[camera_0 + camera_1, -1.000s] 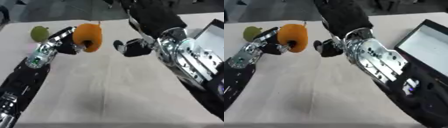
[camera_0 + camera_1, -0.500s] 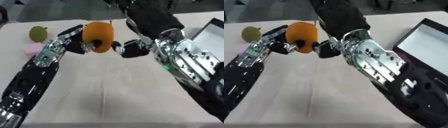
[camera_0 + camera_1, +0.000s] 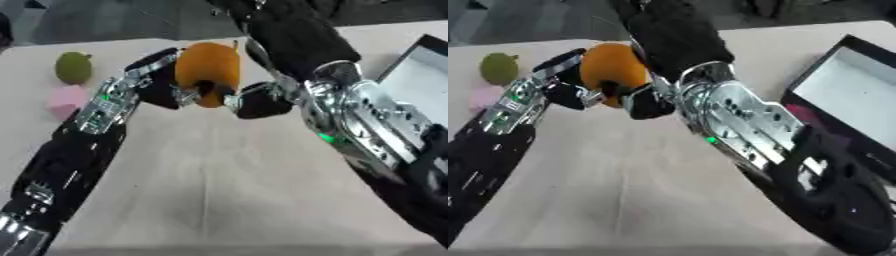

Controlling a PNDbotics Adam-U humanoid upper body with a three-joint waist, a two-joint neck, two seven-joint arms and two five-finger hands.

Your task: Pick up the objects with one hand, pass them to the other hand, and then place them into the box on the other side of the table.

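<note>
While the orange fruit (image 3: 207, 72) is held up above the table (image 3: 219, 190), the handover appears to be at its midpoint. The left hand (image 3: 162, 85) has its fingers curled round the fruit from the left, carrying it clear of the surface at about the centre line, presumably so the other arm can reach it. The right hand (image 3: 258, 100) is up against the fruit's lower right side, fingers spread open; they have not yet closed on it. Judged from this, the fruit remains in the left hand's charge and release is not yet due.

On the left part of the table lie a green fruit (image 3: 73, 67) and, just beside it, a pink block (image 3: 66, 99), both untouched. The box (image 3: 852, 100) lies on the right side, dark-rimmed with a pale interior, well apart from the fruit; its position explains the pass, as the right arm is the one placed to reach it.
</note>
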